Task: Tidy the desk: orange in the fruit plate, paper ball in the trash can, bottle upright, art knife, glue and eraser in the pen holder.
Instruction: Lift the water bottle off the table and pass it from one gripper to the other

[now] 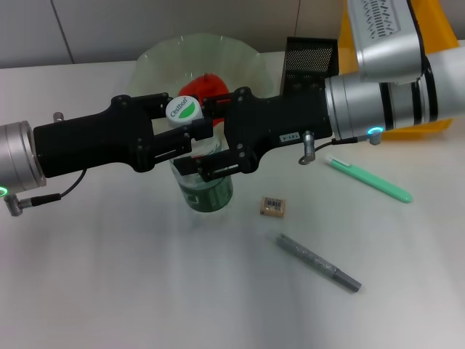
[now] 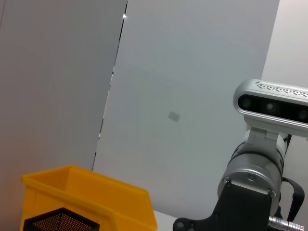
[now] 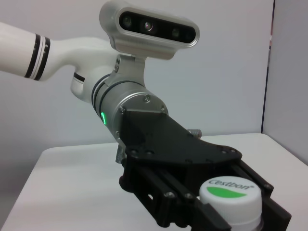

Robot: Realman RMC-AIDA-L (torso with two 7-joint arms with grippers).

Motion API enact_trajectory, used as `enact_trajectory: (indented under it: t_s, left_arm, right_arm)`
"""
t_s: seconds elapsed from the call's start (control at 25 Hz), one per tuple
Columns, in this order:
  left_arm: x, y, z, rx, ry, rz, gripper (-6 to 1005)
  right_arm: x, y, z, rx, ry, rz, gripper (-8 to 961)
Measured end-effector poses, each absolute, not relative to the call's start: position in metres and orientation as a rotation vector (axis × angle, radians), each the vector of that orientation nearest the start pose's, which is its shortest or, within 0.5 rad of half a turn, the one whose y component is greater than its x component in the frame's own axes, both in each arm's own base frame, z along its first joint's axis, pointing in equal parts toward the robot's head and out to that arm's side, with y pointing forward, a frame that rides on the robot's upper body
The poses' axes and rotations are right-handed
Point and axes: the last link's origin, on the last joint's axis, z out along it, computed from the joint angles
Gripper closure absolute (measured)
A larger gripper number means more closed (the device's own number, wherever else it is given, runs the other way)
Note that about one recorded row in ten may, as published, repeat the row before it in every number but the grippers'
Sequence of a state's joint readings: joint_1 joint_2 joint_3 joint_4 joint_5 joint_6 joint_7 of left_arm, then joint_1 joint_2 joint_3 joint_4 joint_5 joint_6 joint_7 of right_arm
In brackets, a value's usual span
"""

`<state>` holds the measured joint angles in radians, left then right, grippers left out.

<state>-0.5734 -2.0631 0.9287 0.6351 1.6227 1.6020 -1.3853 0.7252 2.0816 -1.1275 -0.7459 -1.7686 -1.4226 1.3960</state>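
Note:
The bottle stands upright on the table, its white cap with a green mark on top. My left gripper comes in from the left and is shut on the cap; the right wrist view shows it closed on the bottle cap. My right gripper comes in from the right and clasps the bottle's upper body. The orange lies in the fruit plate behind the arms. The eraser, a green art knife and a grey glue stick lie on the table. The paper ball is out of view.
The pen holder stands at the back right, next to the trash can, which my right arm partly covers. Both also show in the left wrist view: trash can, pen holder. The white table extends toward the front.

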Motion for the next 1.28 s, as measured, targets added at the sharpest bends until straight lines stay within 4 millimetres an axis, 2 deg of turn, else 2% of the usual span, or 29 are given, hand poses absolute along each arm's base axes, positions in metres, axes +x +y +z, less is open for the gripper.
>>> enact_trajectory:
  t_s: [0.76, 1.28]
  left_arm:
    - [-0.1999, 0.3431, -0.0024, -2.757, -0.460, -1.047, 548]
    - [-0.1998, 0.3433, -0.0028, -2.758, -0.461, -1.045, 542]
  right_arm:
    - [0.1500, 0.3669, -0.0263, -2.931, 0.123, 0.672, 228]
    - [0.1462, 0.3662, -0.0289, -2.949, 0.103, 0.653, 229]
